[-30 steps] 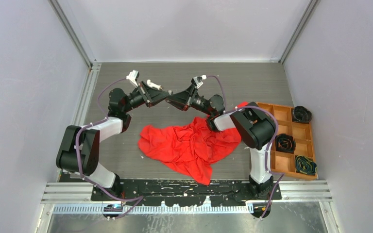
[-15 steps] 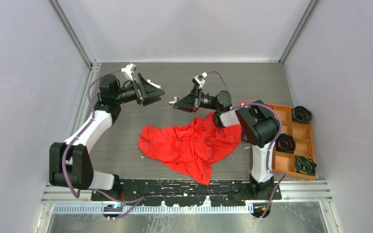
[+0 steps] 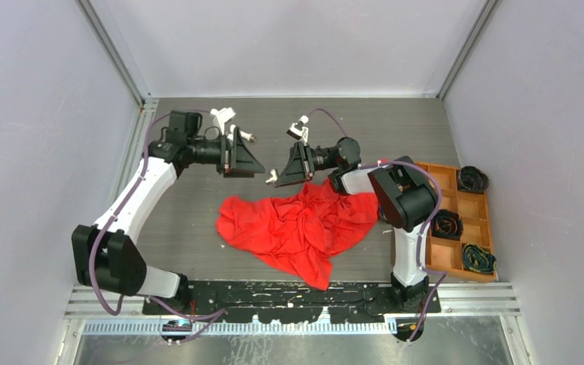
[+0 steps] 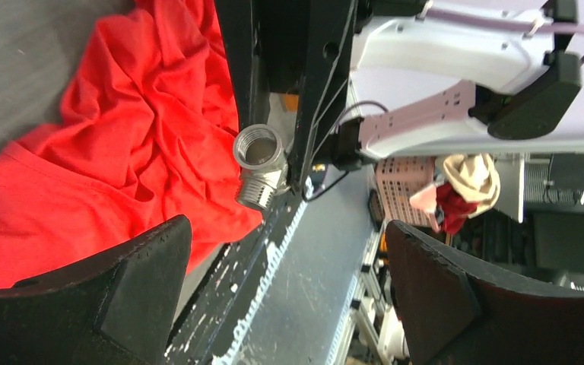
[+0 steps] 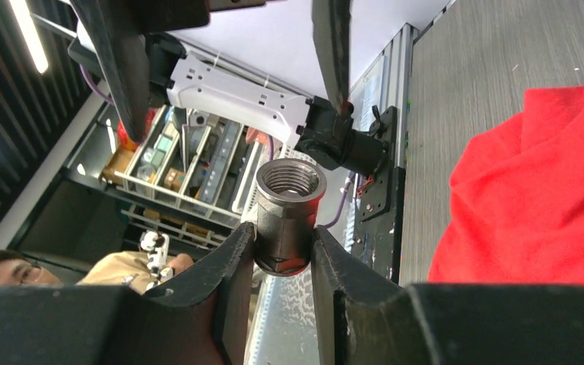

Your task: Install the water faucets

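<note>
My right gripper (image 5: 283, 237) is shut on a grey metal fitting (image 5: 289, 204) with a threaded bore, held above the table near the red cloth (image 3: 296, 224). From the left wrist the same fitting (image 4: 261, 163) shows ahead of my left gripper (image 4: 287, 255), which is open with nothing between its fingers. From above, the left gripper (image 3: 247, 161) and right gripper (image 3: 274, 177) face each other a short gap apart. A small white piece that looks like the water faucet (image 3: 244, 137) lies on the table just behind the left gripper.
The crumpled red cloth covers the table's middle front. An orange compartment tray (image 3: 494, 228) stands at the right edge with black coiled parts (image 3: 447, 223) in it. The arm bases sit on a black rail (image 3: 289, 293) at the near edge.
My left gripper went from shut to wide open and moved slightly toward the near edge. The right gripper kept hold of the fitting and swung slightly toward the near edge.
</note>
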Robot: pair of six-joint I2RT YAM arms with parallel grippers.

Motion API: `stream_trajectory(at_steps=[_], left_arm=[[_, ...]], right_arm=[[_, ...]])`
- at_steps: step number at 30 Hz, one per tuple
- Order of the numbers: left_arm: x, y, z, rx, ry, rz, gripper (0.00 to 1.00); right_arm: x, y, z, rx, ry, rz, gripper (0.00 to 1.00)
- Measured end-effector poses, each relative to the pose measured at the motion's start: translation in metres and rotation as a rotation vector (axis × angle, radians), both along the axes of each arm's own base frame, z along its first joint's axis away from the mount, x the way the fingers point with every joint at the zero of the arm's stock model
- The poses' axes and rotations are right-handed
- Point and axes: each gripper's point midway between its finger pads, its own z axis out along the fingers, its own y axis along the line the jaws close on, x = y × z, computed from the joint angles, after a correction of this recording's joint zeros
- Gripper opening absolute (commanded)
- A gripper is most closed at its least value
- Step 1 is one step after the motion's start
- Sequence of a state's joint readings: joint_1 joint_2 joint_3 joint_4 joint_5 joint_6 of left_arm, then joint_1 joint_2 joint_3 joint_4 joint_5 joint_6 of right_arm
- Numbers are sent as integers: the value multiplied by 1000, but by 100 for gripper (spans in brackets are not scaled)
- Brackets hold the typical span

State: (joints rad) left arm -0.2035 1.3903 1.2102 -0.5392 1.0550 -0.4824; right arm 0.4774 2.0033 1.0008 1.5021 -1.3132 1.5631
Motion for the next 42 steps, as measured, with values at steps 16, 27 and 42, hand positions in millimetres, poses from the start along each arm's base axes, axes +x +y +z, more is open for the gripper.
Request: stream_trajectory(at_steps=[16, 27, 42], left_arm=[[-10, -28, -25, -51, 168, -110, 64], [-9, -30, -23, -70, 170, -115, 59], [-15, -34, -26, -70, 166, -145, 2]], right_arm=[[-18, 7, 8, -16, -41, 108, 0], [-22, 6, 6, -29, -37, 133, 0], [-22, 6, 7, -31, -34, 139, 0]])
